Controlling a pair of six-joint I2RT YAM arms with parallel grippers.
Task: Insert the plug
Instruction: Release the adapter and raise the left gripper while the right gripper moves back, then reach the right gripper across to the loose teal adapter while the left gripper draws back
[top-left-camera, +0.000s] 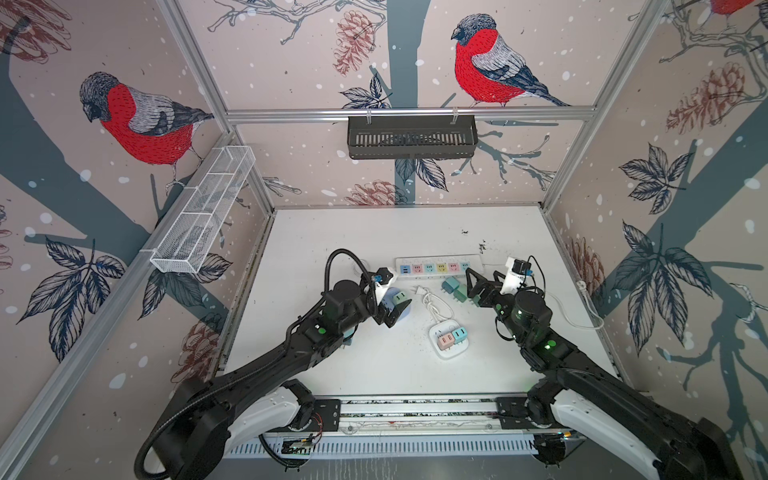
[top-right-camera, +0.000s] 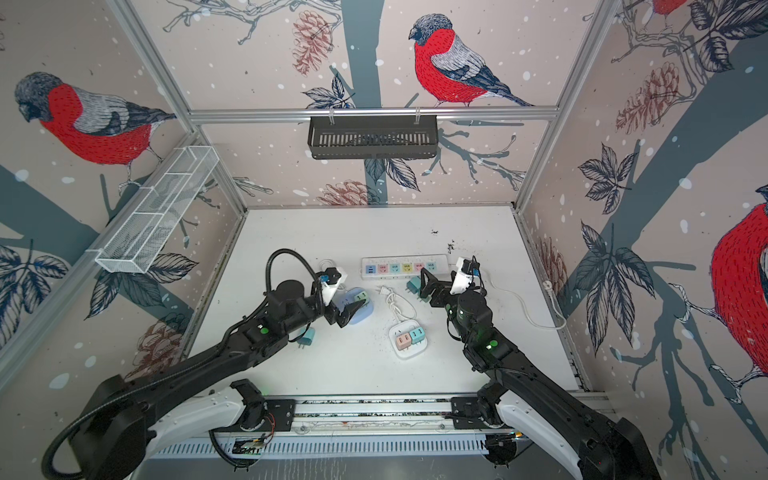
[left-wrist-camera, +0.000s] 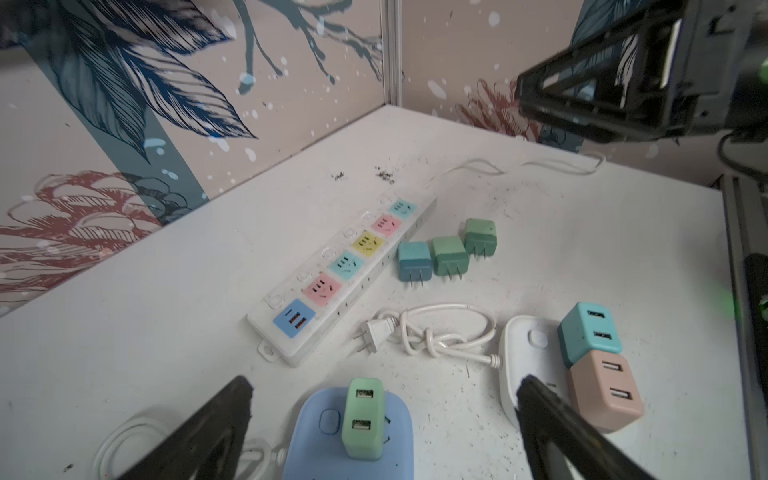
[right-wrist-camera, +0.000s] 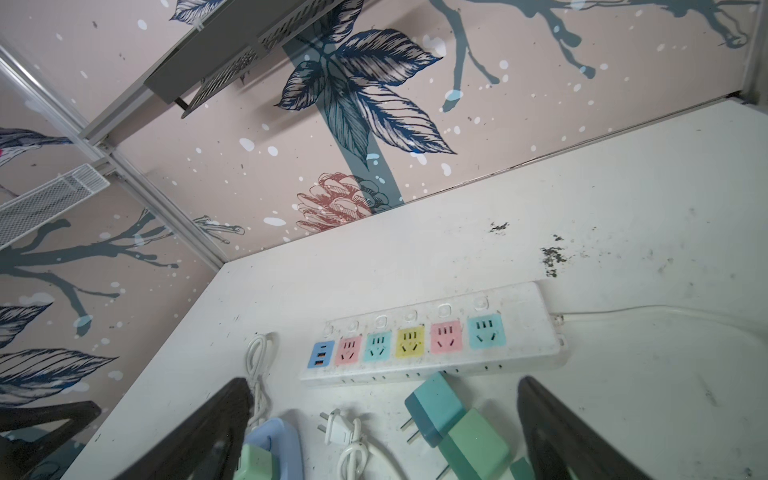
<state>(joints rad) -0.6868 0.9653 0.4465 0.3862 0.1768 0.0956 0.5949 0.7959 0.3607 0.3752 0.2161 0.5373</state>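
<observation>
1. as the light green plug (left-wrist-camera: 362, 419) stands upright on the blue hub (left-wrist-camera: 309, 457), prongs out of sight below it, it is judged seated in a socket there
2. left gripper (left-wrist-camera: 384, 380): fingers wide apart, one on each side of the light green plug, touching nothing; a stance that clears the plug and does not hold it
3. right gripper (right-wrist-camera: 385, 383): fingers likewise spread and empty, hanging over the loose plugs beside the power strip (right-wrist-camera: 528, 328); judged well placed to take one next
4. loose plugs, three: teal plug (left-wrist-camera: 414, 259), green plug (left-wrist-camera: 449, 255), second green plug (left-wrist-camera: 480, 237); all on their sides with prongs bare, just beside the strip, whose coloured sockets are all vacant
5. white hub (left-wrist-camera: 519, 353): carries a teal cube (left-wrist-camera: 590, 332) and a pink cube (left-wrist-camera: 604, 390), both plugged in; its knotted cord (left-wrist-camera: 432, 332) lies unplugged on the table (top-left-camera: 374, 232)
6. hard to make out: how deep the light green plug sits, its prongs being hidden; the near end of the blue hub, cut off in the left wrist view and partly covered by the gripper in both top views
7. one teal plug (top-right-camera: 306, 337) lies half under the left arm in a top view; the second green plug is cut off at the edge of the right wrist view
</observation>
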